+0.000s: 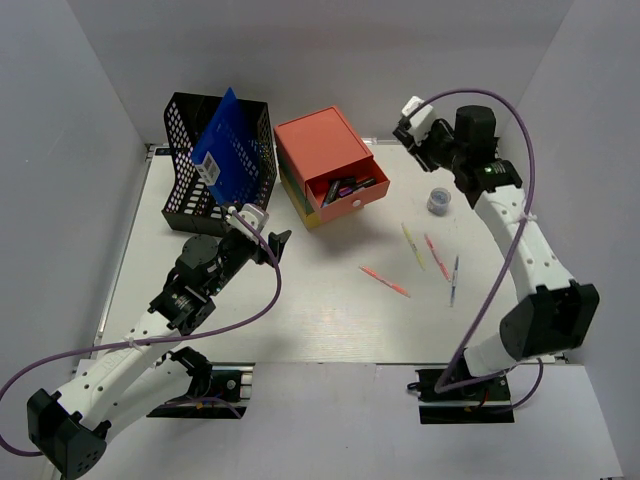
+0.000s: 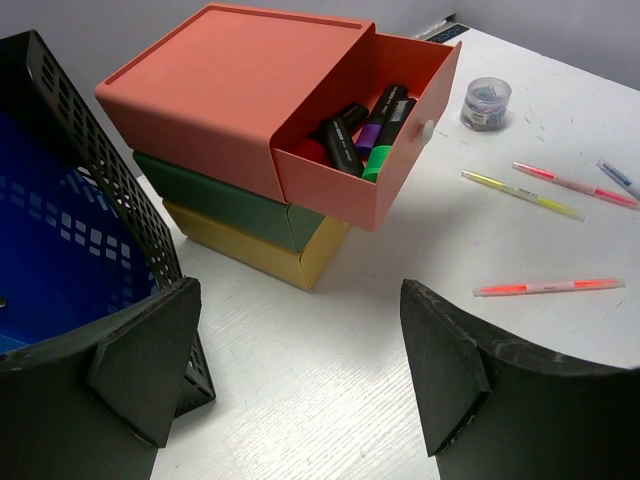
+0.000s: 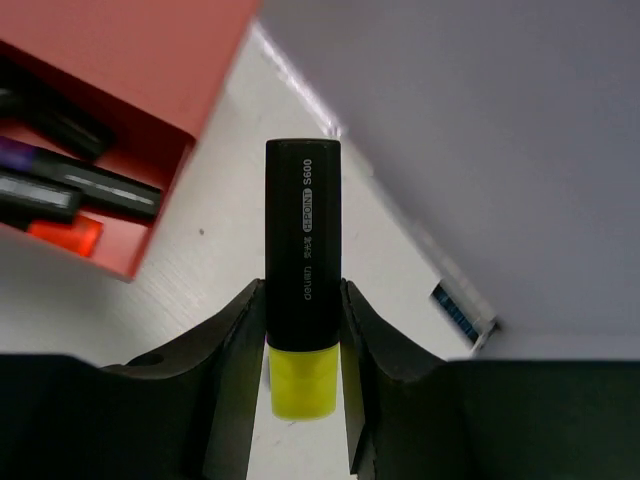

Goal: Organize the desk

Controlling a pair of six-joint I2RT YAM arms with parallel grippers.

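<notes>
The white desk [image 1: 300, 320] carries a coral-topped, green and yellow drawer box [image 1: 322, 150]. Its top drawer [image 2: 385, 150] stands open with several markers [image 2: 372, 135] inside. My right gripper [image 3: 303, 300] is shut on a black highlighter with a yellow cap [image 3: 303, 220], held above the desk just right of the open drawer [image 3: 110, 110]. In the top view this gripper [image 1: 408, 137] hangs at the back right of the box. My left gripper [image 2: 300, 320] is open and empty, high over bare desk in front of the box; in the top view it [image 1: 265, 235] is beside the mesh tray.
A black mesh tray [image 1: 215, 160] with a blue folder [image 1: 228, 150] stands at the back left. Thin pens lie right of centre: an orange one [image 1: 385, 281], a yellow one [image 1: 413, 245], a pink one [image 1: 437, 256] and a blue one [image 1: 454, 279]. A small clip jar [image 1: 438, 201] sits near the right arm.
</notes>
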